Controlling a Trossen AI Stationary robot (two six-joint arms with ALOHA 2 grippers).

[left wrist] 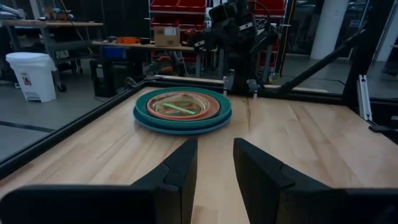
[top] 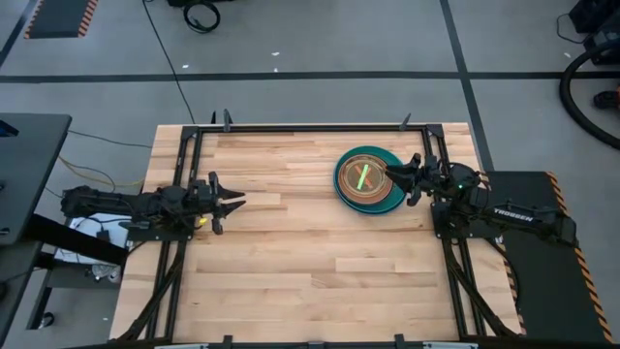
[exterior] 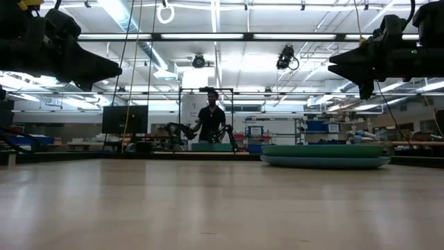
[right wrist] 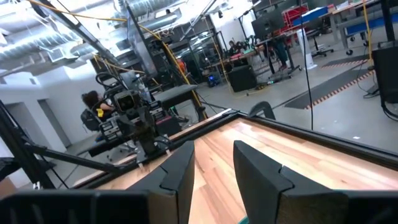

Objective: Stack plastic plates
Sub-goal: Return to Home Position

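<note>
The plastic plates sit in one stack [top: 368,179] on the table's far right part: a blue plate at the bottom, teal above it, then tan, orange and pinkish ones nested inside, with a lime green strip showing in the middle [left wrist: 179,109]. The stack rests flat on the wood [exterior: 325,155]. My right gripper [top: 390,174] hovers open above the stack's right rim, raised off the table [exterior: 333,68]. My left gripper [top: 240,202] is open at the table's left side, raised and pointing toward the stack [left wrist: 214,171].
Bare wooden tabletop [top: 310,262] spreads between both arms and toward the near edge. A black metal frame [top: 291,127] borders the table. A person [exterior: 210,119] stands in the room well behind the far edge.
</note>
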